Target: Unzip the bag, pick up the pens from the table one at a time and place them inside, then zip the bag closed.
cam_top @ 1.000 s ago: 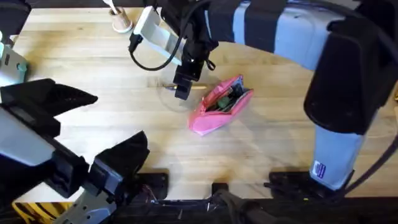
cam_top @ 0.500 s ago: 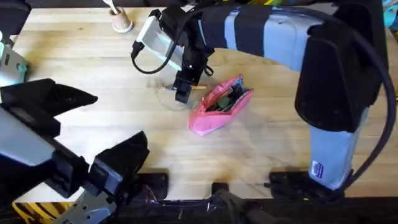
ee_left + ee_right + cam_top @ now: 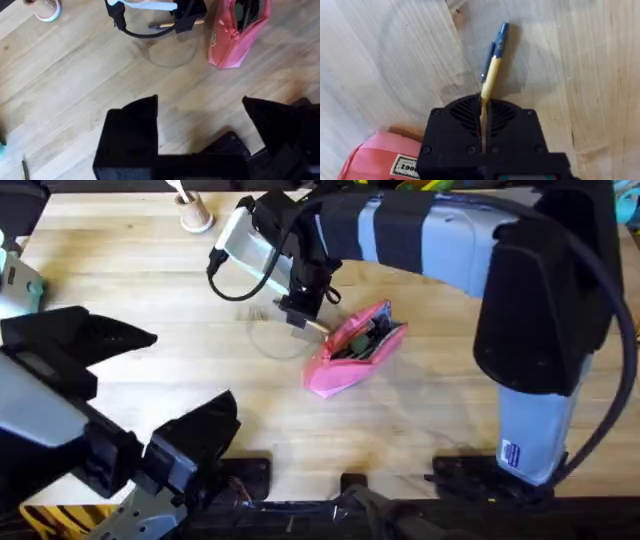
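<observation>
Right gripper (image 3: 483,112), upper centre overhead, pinches one tan pen (image 3: 491,67). One pink bag (image 3: 352,348) lies unzipped beside it. Left gripper (image 3: 200,127) gapes, lower left.

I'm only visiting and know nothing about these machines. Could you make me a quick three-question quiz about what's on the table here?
1. True or false: the pink bag is zipped shut.
2. What is the right tool clamped on?
A. a pen
B. a cup
C. the bag's zipper
3. Fill in: the pen has a tan barrel and a ____ end.

Key:
1. False. It gapes open, with dark contents showing inside.
2. A. Its fingers are closed on the pen's barrel, beside the bag.
3. Blue.
</observation>
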### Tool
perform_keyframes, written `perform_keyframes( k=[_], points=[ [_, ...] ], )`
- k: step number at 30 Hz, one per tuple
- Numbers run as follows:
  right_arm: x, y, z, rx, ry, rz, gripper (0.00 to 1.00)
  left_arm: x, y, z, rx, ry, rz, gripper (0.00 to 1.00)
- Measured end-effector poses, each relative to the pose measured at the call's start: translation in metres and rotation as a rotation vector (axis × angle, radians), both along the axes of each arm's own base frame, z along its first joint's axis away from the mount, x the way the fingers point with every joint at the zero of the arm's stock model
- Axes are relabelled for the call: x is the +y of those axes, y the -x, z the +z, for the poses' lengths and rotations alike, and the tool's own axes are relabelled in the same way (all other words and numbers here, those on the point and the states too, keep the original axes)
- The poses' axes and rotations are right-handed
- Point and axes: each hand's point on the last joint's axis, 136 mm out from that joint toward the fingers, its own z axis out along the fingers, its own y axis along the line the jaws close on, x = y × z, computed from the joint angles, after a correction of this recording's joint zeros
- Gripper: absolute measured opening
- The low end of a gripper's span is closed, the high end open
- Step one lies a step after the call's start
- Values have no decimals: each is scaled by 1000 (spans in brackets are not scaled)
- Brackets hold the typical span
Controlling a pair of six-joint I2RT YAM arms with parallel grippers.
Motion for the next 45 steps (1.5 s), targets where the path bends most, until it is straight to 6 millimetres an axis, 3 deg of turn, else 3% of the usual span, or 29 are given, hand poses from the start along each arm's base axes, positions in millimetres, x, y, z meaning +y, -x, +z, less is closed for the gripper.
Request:
perform_keyframes(
  k=[5,10,12,18,21,23,32,37,41,45],
  points=[
    [-2,-2,2,-2,-8,-1,38,0,0,0,0,0,0,991],
    [-16,-8,14,-22,-11,17,34,0,0,0,0,-1,-1,991],
    [-23,-15,32,-55,-31,10,33,0,0,0,-1,-2,-2,991],
    [-45,-32,116,-207,-139,-27,33,0,0,0,-1,-2,-2,990],
    [-62,-26,148,-252,-146,4,34,0,0,0,-1,-2,-2,991],
    [-74,-16,158,-255,-122,56,34,0,0,0,-1,-2,-2,991],
    [-134,44,161,-117,118,336,32,0,0,0,-1,-2,-2,991],
    [-168,58,157,-49,288,382,29,0,0,0,-1,-3,-2,992],
    [-182,67,157,-1,362,407,29,0,0,0,-1,-3,-1,992],
    [-181,76,157,16,392,450,29,0,0,0,-1,-3,-1,993]
  ],
)
